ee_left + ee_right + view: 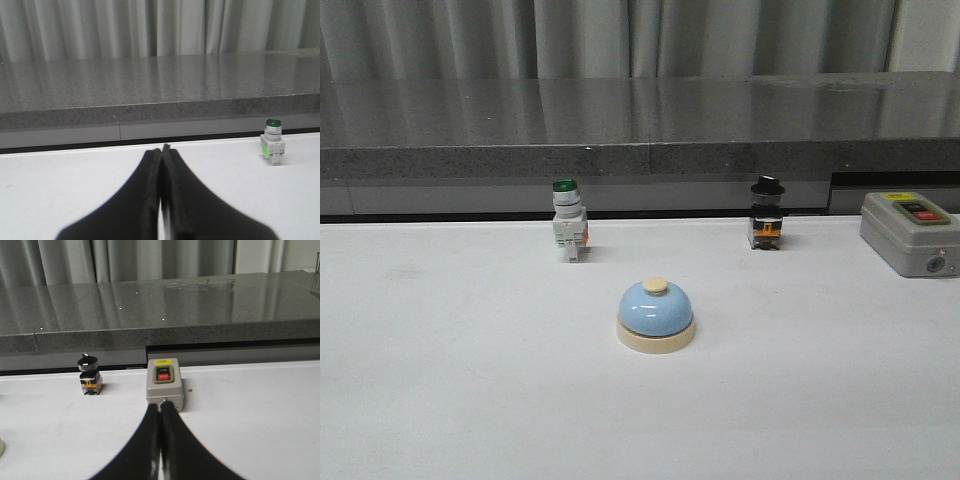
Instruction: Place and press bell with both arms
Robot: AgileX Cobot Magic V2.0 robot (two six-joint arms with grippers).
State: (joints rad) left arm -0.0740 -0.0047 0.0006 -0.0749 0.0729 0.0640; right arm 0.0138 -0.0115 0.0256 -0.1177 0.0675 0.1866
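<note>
The light-blue bell [656, 313] with its cream base and cream button stands upright in the middle of the white table [450, 380], with no gripper near it. Neither arm shows in the front view. My left gripper [161, 148] is shut and empty, high over the table, left of the green-capped switch [272, 143]. My right gripper [161, 405] is shut and empty, its tips high over the table, well short of the grey box [164, 384]. A cream sliver at the right wrist view's edge [1, 446] may be the bell's base.
The green-capped white switch [568, 220] and a black-knobbed switch [766, 214] stand near the table's back edge. The grey box with a red button [910, 232] sits at the far right. A raised grey stone ledge [640, 130] runs behind the table, with curtains beyond.
</note>
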